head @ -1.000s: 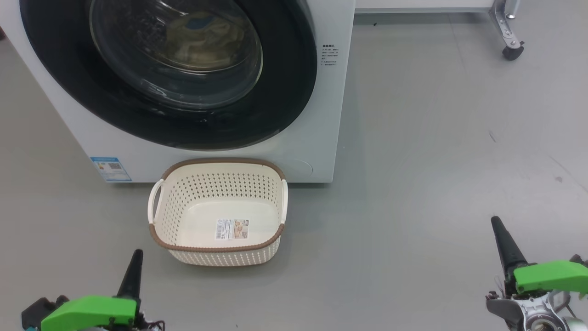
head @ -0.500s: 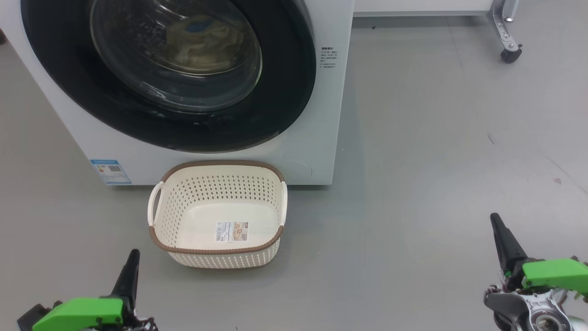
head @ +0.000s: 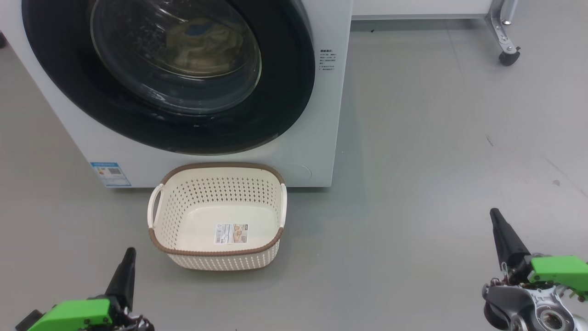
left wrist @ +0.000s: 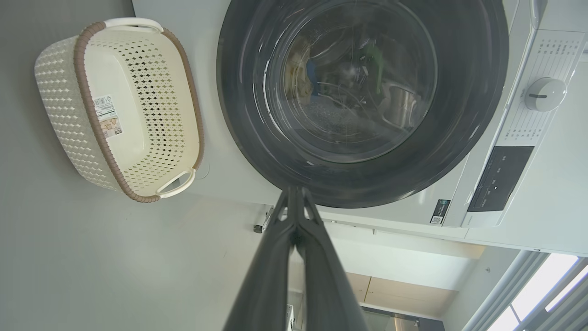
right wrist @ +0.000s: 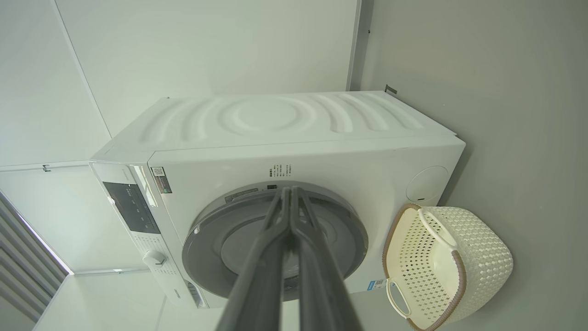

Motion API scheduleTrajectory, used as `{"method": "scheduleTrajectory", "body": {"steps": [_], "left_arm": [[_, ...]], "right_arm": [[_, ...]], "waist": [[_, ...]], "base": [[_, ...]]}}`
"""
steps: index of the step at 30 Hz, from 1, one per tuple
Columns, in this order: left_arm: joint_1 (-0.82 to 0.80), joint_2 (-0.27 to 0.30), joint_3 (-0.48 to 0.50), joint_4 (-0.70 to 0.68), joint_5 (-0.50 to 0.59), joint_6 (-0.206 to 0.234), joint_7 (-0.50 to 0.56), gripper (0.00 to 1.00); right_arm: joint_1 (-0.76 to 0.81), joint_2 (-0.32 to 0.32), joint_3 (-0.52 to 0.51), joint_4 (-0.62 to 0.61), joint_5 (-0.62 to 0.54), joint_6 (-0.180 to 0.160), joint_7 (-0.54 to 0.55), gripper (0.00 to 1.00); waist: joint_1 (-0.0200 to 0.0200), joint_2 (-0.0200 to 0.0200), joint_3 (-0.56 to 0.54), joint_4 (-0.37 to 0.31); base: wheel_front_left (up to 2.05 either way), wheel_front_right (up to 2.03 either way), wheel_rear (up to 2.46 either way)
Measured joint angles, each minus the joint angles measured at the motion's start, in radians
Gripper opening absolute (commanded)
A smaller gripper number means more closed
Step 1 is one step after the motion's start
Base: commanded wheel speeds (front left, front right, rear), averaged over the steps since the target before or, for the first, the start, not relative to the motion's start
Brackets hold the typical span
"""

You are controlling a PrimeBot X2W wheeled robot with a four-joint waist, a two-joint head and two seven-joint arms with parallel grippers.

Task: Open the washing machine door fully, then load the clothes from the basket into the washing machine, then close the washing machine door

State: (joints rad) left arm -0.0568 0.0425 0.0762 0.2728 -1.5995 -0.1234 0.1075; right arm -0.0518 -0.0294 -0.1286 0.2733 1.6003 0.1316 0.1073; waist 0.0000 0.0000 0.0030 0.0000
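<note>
Head view: the washing machine [head: 321,138], door [head: 280,105] shut, clothes [head: 202,46] inside; basket [head: 220,164] just in front of it. Left wrist view: left tool [left wrist: 294,193] closed, pointing at the door. Right wrist view: right tool [right wrist: 290,191] closed likewise.

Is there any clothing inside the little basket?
No, in the head view the basket has nothing on its cream bottom but a paper label.
</note>
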Motion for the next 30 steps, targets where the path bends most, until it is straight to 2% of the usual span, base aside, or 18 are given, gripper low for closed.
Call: {"method": "scheduleTrajectory", "body": {"steps": [30], "left_arm": [[0.000, -0.001, 0.003, 0.000, -0.004, 0.000, 0.000, 0.00]], "right_arm": [[0.000, 0.000, -0.001, 0.003, 0.002, 0.000, 0.000, 0.00]], "waist": [[0.0000, 0.0000, 0.000, 0.000]], "base": [[0.00, 0.00, 0.00]]}}
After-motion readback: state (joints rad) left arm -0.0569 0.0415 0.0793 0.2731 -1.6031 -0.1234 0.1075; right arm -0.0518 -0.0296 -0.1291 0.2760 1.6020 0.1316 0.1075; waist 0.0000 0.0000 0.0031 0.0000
